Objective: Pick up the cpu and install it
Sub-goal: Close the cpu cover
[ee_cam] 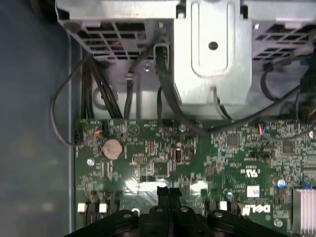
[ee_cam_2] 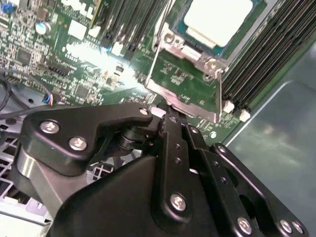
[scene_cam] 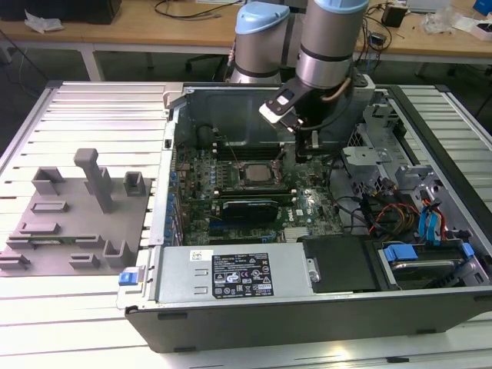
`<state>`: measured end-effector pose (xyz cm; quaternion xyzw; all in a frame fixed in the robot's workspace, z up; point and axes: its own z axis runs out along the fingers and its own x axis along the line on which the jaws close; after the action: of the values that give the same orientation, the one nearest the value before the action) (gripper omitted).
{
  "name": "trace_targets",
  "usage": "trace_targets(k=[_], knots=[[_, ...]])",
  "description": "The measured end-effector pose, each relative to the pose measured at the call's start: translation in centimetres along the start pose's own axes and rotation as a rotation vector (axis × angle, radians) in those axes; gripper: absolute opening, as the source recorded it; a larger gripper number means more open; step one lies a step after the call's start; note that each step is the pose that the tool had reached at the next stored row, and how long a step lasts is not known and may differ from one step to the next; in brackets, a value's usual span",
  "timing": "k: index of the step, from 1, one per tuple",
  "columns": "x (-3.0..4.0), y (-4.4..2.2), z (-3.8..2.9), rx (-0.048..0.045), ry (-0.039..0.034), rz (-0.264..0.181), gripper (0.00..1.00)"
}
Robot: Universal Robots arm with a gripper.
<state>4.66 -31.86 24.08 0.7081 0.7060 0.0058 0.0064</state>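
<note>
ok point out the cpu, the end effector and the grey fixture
cpu (ee_cam_2: 217, 19), second wrist view, middle of its silvery top plate
end effector (ee_cam: 169, 191), first wrist view, between its fingertips
grey fixture (scene_cam: 98, 183), exterior view, its tall post

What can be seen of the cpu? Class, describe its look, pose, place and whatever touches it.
The cpu is a thin, flat square chip with a silvery-white, metallic-looking top plate and a green rim. It lies flat in the socket on the green motherboard, between rows of black memory slots. A metal frame borders one side of it. The second wrist view cuts off its far part. The tool is apart from it.
</note>
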Motion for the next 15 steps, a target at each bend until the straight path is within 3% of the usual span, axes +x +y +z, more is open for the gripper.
trace_targets(k=[6, 7, 11, 15], knots=[[0.07, -1.74, -0.03, -0.0142, 0.0, 0.0, 0.11], [0.09, -2.46, -0.05, -0.0191, 0.0, 0.0, 0.11], [0.09, -4.0, -0.01, -0.0242, 0.0005, 0.0, 0.11], [0.09, -4.17, -0.01, -0.0245, 0.0006, 0.0, 0.11]])
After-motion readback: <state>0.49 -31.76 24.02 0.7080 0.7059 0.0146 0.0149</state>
